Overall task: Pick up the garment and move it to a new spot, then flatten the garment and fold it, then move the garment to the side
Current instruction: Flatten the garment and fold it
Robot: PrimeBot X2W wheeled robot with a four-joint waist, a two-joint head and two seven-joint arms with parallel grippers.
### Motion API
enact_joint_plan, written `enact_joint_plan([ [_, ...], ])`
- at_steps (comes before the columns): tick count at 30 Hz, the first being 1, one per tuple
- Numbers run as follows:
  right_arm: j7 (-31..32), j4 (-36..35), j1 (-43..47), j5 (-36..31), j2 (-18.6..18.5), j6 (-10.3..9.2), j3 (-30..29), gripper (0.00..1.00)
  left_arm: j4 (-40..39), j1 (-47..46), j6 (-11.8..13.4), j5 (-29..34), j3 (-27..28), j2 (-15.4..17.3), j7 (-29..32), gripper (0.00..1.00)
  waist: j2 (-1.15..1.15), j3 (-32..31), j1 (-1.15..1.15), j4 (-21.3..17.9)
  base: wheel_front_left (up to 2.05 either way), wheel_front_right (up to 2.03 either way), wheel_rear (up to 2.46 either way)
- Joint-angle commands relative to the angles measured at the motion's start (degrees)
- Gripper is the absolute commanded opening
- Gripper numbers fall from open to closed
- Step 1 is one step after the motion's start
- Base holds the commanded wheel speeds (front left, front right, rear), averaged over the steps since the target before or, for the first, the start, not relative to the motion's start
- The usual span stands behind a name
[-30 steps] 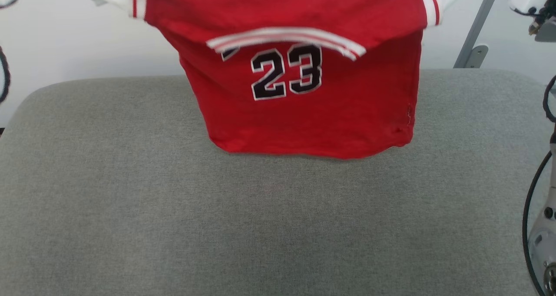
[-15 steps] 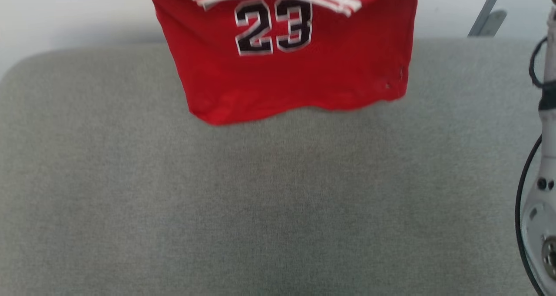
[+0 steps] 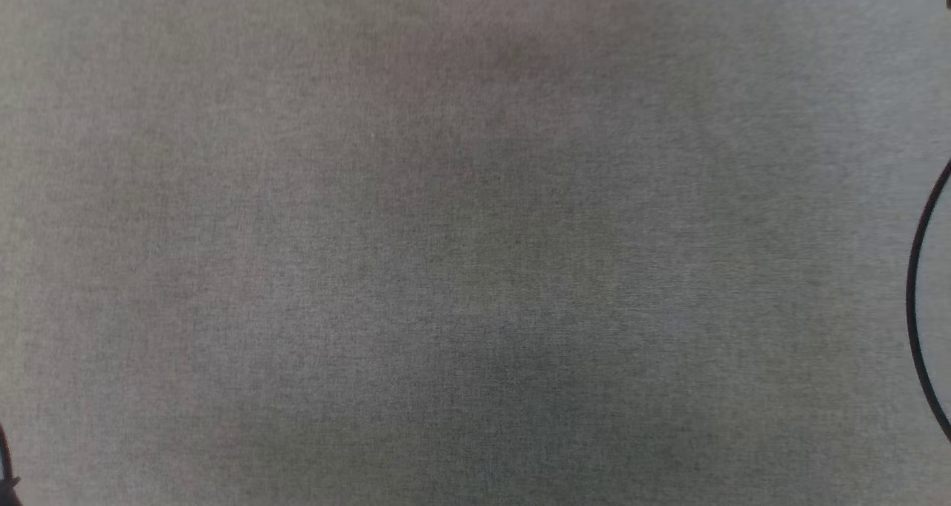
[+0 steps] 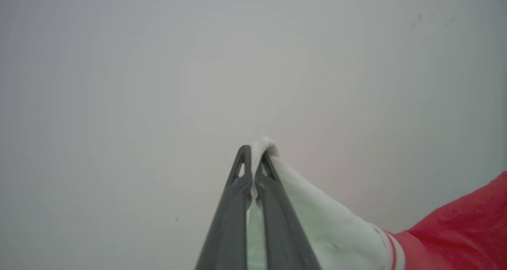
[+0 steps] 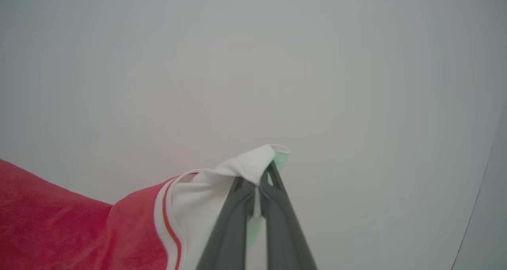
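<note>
- In the head view a grey woven surface (image 3: 475,238) is seen from close, with a black cable (image 3: 915,298) curving along the right edge
- In the left wrist view the left gripper (image 4: 254,156) is seen with its two fingers pressed together on the end of a white sleeve (image 4: 317,214) of the shirt (image 4: 467,226); a small tuft of white cloth is pinched out above the fingertips
- From that grip the sleeve is drawn down and to the right of that view, past a striped seam (image 4: 390,250), into the red body at the lower right corner
- In the right wrist view the right gripper (image 5: 256,177) is seen closed likewise on the other sleeve (image 5: 198,214), whose bunched end is draped over the fingertips, with a pale green tint at its edge
- There the red body is spread toward the lower left corner of the view
- The shirt is thus held at both sleeve ends, each gripper at an outer tip and the body hanging between them
- A plain pale background (image 4: 119,83) is seen behind both grips
- Whether the shirt touches the grey surface cannot be told
</note>
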Motion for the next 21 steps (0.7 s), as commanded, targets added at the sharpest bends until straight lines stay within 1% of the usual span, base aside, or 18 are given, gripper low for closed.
enact_joint_plan([
  [1,-1.4,1.4,-0.6,-0.3,-0.3,0.26,0.3,0.00,0.4,-0.6,-0.4,1.0,-0.2,-0.1,-2.2,0.00,0.00,1.6,0.00,0.8,0.00,0.00,0.00],
  [3,-3.5,4.5,-1.6,-1.6,-0.7,0.20,1.0,0.00,1.6,-0.1,-1.0,1.2,-0.9,-0.9,-5.7,0.00,0.00,2.2,0.00,1.3,0.00,0.00,0.00],
  [4,-3.9,8.0,-1.8,-0.9,-0.2,0.13,1.5,0.00,3.7,1.5,-1.6,1.5,-1.9,-1.3,-7.0,0.00,0.00,2.7,0.00,1.9,0.00,0.00,0.00],
  [5,-3.4,11.5,-0.6,-0.4,-0.1,0.13,2.2,0.00,5.5,3.1,-2.0,2.0,-3.3,-1.4,-7.5,0.00,0.00,2.8,0.00,2.2,0.00,0.00,0.00],
  [7,-2.1,14.5,0.8,0.5,0.1,0.13,3.2,0.00,7.7,4.9,-2.4,1.2,-4.0,-1.8,-7.3,0.00,0.00,2.7,0.00,2.6,0.00,0.00,0.00],
  [9,-0.4,17.1,2.1,3.1,0.5,0.13,3.5,0.00,9.9,7.0,-2.7,0.6,-4.6,-2.1,-6.7,0.00,0.00,2.4,0.00,2.9,0.00,0.00,0.00],
  [11,2.4,19.3,4.0,5.5,1.0,0.13,4.0,0.00,12.5,9.8,-2.9,-0.4,-5.6,-2.8,-4.3,0.00,0.00,2.0,0.00,3.0,0.00,0.00,0.00],
  [12,5.2,20.4,5.6,7.3,1.0,0.13,5.0,0.00,14.6,11.9,-3.1,-1.8,-6.6,-3.3,-0.4,0.00,0.00,1.3,0.00,3.1,0.00,0.00,0.00],
  [15,9.3,20.9,9.0,10.6,0.7,0.13,6.9,0.00,16.0,14.9,-3.3,-4.5,-7.3,-3.7,4.2,0.00,0.00,-0.2,0.00,3.3,0.00,0.00,0.00],
  [18,13.9,20.3,12.8,14.2,0.6,0.13,9.1,0.00,14.7,20.0,-3.3,-7.1,-9.2,-4.0,9.9,0.00,0.00,-2.3,0.00,3.0,0.00,0.00,0.00],
  [21,18.2,17.6,17.8,18.2,-0.2,0.13,11.7,0.00,11.2,25.3,-3.3,-10.3,-11.2,-2.0,16.1,0.00,0.00,-4.4,0.00,2.7,0.00,0.00,0.00],
])
